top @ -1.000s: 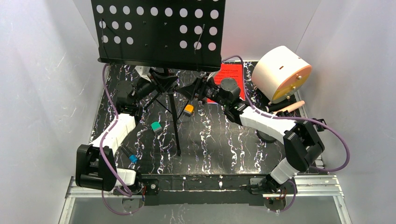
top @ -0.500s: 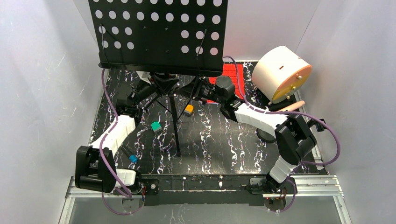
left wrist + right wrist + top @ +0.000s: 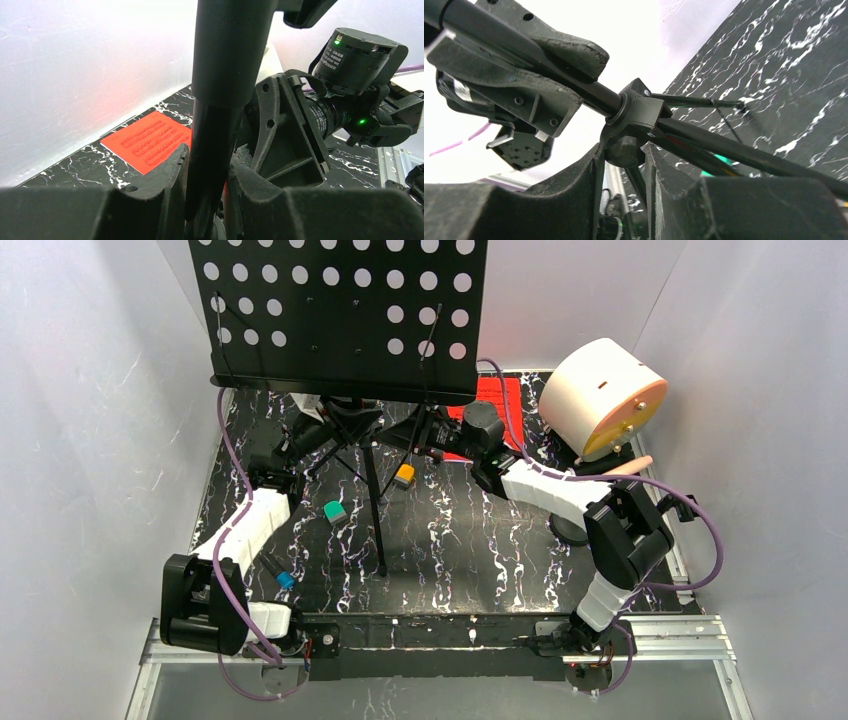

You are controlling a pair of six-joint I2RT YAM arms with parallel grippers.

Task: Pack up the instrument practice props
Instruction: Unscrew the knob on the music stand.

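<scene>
Clearly, the left pincer [image 3: 207, 200] was closed on the black pole [image 3: 225, 75] of the music rack [image 3: 345, 310]. The pole passed upright between its two fingers [image 3: 160, 195], and both of them pressed on it. The right pincer [image 3: 624, 170] came from the opposite side and was a little lower on the same rack. Its fingers lay against both sides of the small round knob on the hub [image 3: 631, 115], where the tripod legs [image 3: 744, 155] join the pole, so it gripped the rack there, just under the left pincer.

The rack stood at the far middle of the black marbled surface [image 3: 480, 540]. Its wide perforated plate was above both pincers and hid the far edge behind it. One thin leg [image 3: 375, 510] reached toward the near edge.

A red sheet [image 3: 495, 395] lay flat on the surface at the far right, partly under the plate. Just beside it, in the far right corner, stood a white cylinder [image 3: 600, 395] with an orange face. An orange block [image 3: 404, 475] lay to the right of the leg, a green block [image 3: 335, 511] to its left, and a blue block [image 3: 286, 580] near the left arm.
</scene>
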